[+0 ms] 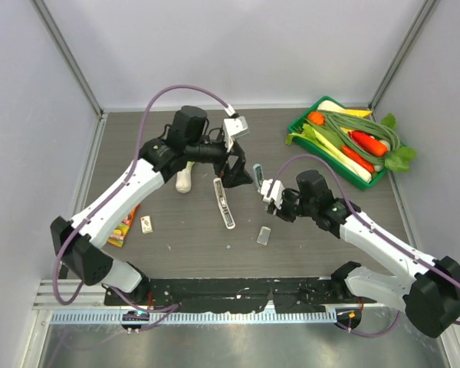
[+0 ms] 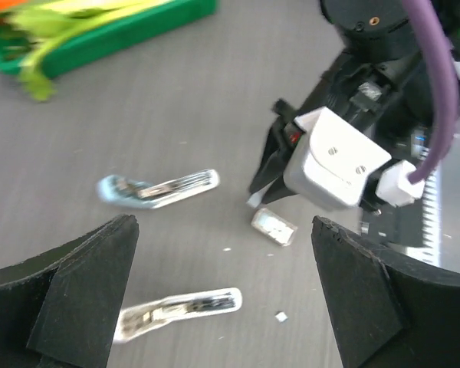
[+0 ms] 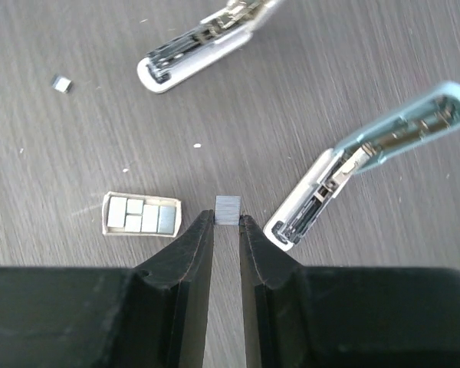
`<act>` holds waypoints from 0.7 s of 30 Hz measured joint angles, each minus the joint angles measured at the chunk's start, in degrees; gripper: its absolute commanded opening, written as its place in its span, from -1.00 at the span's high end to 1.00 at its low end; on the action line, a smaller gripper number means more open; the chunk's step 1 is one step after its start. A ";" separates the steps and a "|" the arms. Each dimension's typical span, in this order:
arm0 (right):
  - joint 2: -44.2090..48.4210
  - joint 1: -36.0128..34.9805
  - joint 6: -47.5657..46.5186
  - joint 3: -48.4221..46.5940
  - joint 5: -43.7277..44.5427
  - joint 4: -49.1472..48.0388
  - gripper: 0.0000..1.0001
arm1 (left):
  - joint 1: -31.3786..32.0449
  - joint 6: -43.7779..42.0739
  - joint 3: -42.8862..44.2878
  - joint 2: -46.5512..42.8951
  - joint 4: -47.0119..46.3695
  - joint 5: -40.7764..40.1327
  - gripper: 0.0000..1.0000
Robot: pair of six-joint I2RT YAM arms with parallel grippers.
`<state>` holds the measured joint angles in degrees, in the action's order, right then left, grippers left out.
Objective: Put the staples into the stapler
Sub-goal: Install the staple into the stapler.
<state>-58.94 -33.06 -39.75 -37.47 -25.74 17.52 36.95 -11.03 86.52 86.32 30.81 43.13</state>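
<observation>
Silvery staple block point(image 3: 228, 208) sits pinched in the right pincer point(image 3: 227, 221), ready for the open white plastic stapler point(image 3: 192, 52); left pincer point(image 2: 224, 230) gapes empty.

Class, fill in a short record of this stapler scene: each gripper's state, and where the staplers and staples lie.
left gripper: open, empty
right gripper: shut on staple block
white stapler: on table, channel exposed
blue stapler: on table, opened, apart from the white one
staple tray: on table, staples inside
green tray: far right corner, vegetables
</observation>
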 measured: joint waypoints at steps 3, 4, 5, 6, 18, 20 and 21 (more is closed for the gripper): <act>-2.43 2.93 7.19 -0.63 0.68 -2.32 0.53 | -0.15 -1.05 -1.05 -4.59 0.15 -10.99 -1.00; -3.41 4.13 9.44 -0.94 0.74 -3.19 0.53 | -0.35 -1.42 -1.79 -5.99 0.17 -13.60 -0.99; -4.26 5.18 11.63 -1.18 0.81 -3.91 0.54 | -0.72 -1.66 -3.02 -7.72 0.04 -16.94 -0.99; -5.44 6.60 13.94 -1.53 0.76 -4.70 0.54 | -1.29 -1.99 -4.50 -9.57 -0.11 -20.15 -1.00; -10.91 11.10 29.18 -2.19 2.71 -9.09 0.62 | -10.93 -3.17 -19.23 -21.44 3.37 -44.65 -0.99; -11.93 11.13 30.16 -2.19 3.32 -9.64 0.63 | -11.89 -3.13 -21.03 -23.10 3.52 -45.64 -1.00; -12.52 11.10 30.53 -2.19 3.65 -9.84 0.62 | -12.17 -3.13 -21.55 -23.63 3.63 -45.97 -1.00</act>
<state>-71.46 -21.96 -9.21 -39.66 -22.09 7.68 24.77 -14.15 64.97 62.70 34.44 -2.83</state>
